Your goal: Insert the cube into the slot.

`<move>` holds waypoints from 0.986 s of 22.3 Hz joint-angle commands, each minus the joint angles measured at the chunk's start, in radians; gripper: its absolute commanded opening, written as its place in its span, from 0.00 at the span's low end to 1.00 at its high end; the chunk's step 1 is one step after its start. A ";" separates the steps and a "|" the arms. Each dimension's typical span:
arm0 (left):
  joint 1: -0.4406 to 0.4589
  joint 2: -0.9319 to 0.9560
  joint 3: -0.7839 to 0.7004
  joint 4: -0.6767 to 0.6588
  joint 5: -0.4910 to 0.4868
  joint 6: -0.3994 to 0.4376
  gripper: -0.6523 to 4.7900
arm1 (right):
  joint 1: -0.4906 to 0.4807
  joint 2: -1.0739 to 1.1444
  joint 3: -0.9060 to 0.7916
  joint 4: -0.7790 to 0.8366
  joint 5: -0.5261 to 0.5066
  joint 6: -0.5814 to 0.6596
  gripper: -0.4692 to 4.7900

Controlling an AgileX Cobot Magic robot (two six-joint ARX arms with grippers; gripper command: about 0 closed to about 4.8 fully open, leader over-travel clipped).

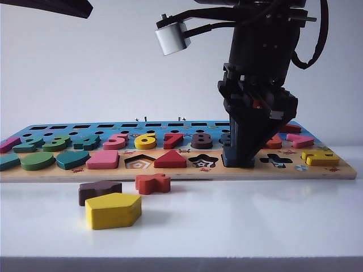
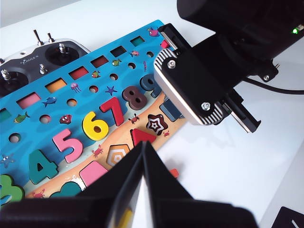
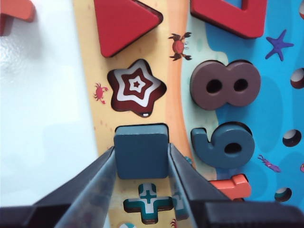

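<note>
The cube [image 3: 141,159], a flat navy-blue square block, lies level between the fingers of my right gripper [image 3: 141,149], which is shut on its two sides. It sits over the slot, between the star cut-out [image 3: 137,91] and the cross cut-out [image 3: 148,202]; the slot's bottom is hidden under it. In the exterior view the right gripper [image 1: 238,161] points down onto the front row of the puzzle board [image 1: 170,173]. My left gripper [image 2: 143,148] hangs above the board's near edge, fingertips together, holding nothing.
A yellow pentagon block [image 1: 112,209], a dark brown piece [image 1: 99,190] and a red piece [image 1: 152,182] lie on the white table in front of the board. A remote controller [image 2: 28,61] lies behind the board.
</note>
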 commanded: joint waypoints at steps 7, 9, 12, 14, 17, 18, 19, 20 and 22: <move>0.000 0.000 0.002 0.015 -0.002 0.007 0.15 | 0.002 -0.004 0.006 -0.001 -0.005 0.045 0.18; 0.000 0.000 0.002 0.015 -0.002 0.007 0.15 | 0.002 -0.004 0.006 -0.001 -0.005 0.049 0.21; 0.000 0.000 0.002 0.015 -0.002 0.007 0.15 | 0.002 -0.009 0.006 -0.001 -0.008 0.053 0.25; 0.000 0.000 0.002 0.015 -0.002 0.007 0.15 | 0.002 -0.018 0.006 -0.001 -0.016 0.056 0.30; 0.000 0.000 0.002 0.015 -0.002 0.007 0.15 | 0.002 -0.031 0.006 -0.002 -0.021 0.056 0.33; 0.000 0.000 0.002 0.015 -0.002 0.007 0.15 | 0.002 -0.035 0.006 -0.002 -0.021 0.056 0.33; 0.000 0.000 0.002 0.015 -0.002 0.007 0.15 | 0.002 -0.038 0.006 -0.001 -0.021 0.056 0.34; 0.000 0.000 0.002 0.015 -0.002 0.007 0.15 | 0.001 -0.043 0.006 -0.002 -0.024 0.056 0.35; 0.000 0.000 0.002 0.015 -0.002 0.007 0.15 | 0.000 -0.048 0.006 -0.003 -0.032 0.060 0.38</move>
